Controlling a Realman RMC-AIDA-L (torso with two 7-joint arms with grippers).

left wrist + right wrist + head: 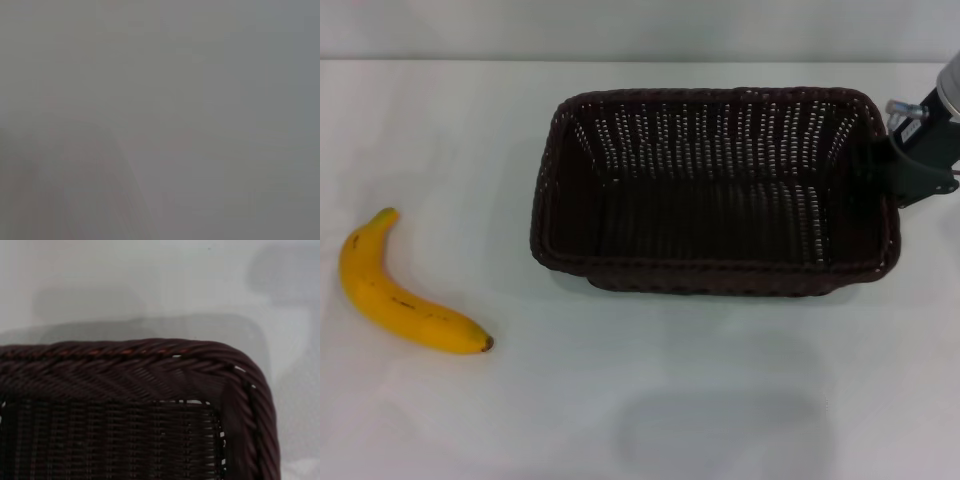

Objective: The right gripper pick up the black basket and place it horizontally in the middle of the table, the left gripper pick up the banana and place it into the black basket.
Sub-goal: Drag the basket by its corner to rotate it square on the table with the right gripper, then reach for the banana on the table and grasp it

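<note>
The black basket stands upright and empty in the middle of the white table, with its long side running left to right. My right gripper is at the basket's right end, against the rim near the far right corner. The right wrist view shows one corner of the basket's braided rim close up, with table beyond it. The yellow banana lies on the table at the left, well apart from the basket. My left gripper is out of view, and the left wrist view shows only a blank grey blur.
The table's far edge runs along the top of the head view. A faint shadow lies on the table in front of the basket.
</note>
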